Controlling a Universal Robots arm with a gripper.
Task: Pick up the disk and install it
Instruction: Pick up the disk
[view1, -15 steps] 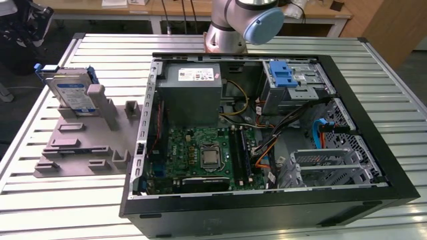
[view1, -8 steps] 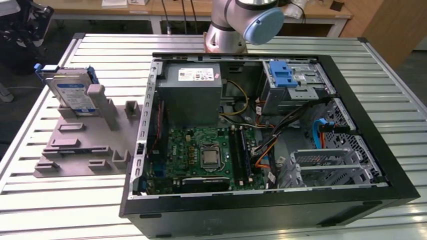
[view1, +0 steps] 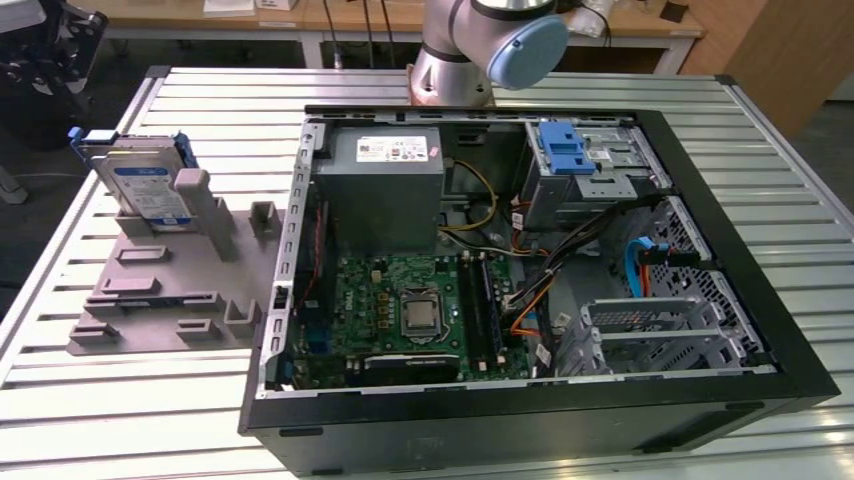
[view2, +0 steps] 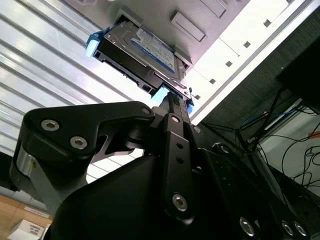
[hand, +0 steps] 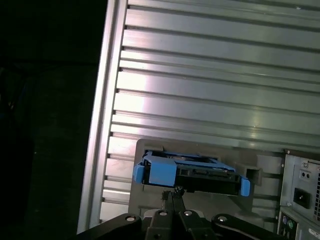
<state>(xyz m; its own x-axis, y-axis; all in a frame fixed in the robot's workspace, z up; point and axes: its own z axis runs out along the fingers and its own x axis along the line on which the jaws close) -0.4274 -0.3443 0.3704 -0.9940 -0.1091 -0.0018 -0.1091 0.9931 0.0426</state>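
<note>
The disk (view1: 144, 180), a silver drive with a blue-and-white label in a blue carrier, stands on edge in a grey holder (view1: 160, 290) at the exterior view's left, beside the open computer case (view1: 534, 260). In both wrist views the disk (view2: 145, 47) (hand: 190, 172) lies just beyond my fingertips. My gripper (view2: 172, 100) (hand: 172, 191) has its fingers pressed together with nothing between them. It hangs short of the carrier's blue edge and does not touch it. In the exterior view my gripper (view1: 54, 60) is the dark shape at the upper left, beyond the disk.
Inside the case are a grey power supply (view1: 387, 185), a motherboard (view1: 420, 310), loose cables and a blue-latched drive cage (view1: 581, 160) at the far right. The ribbed metal table (view1: 80, 400) surrounds the case. The arm's base (view1: 461, 50) stands behind it.
</note>
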